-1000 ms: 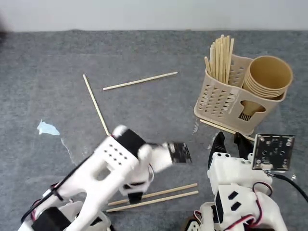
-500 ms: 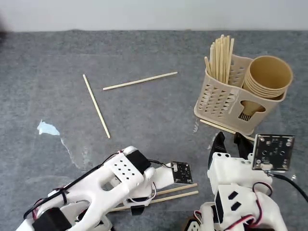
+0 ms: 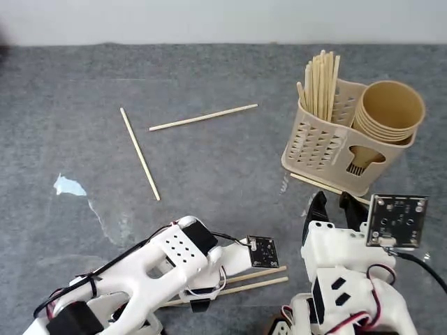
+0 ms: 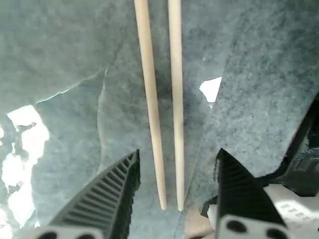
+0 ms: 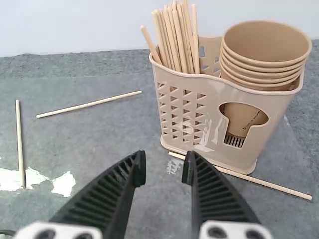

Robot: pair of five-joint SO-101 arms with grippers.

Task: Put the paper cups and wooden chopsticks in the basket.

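Two wooden chopsticks (image 4: 159,99) lie side by side on the grey mat, their near ends between the spread fingers of my left gripper (image 4: 178,154), which is open and low over them. In the high view this pair (image 3: 258,279) sticks out from under the left arm (image 3: 174,262) at the front. The beige basket (image 3: 325,150) stands at the back right with stacked paper cups (image 3: 388,112) and several chopsticks (image 3: 320,80) in it. My right gripper (image 5: 163,159) is open and empty, a short way in front of the basket (image 5: 199,119).
Two loose chopsticks lie on the mat at the back left, one angled (image 3: 140,153) and one nearly level (image 3: 202,117). Another chopstick (image 5: 249,178) lies against the basket's front foot. A blue scrap (image 3: 68,186) sits at the left.
The left arm has swung down and forward from a raised pose onto the front pair of chopsticks. The right arm has not moved.
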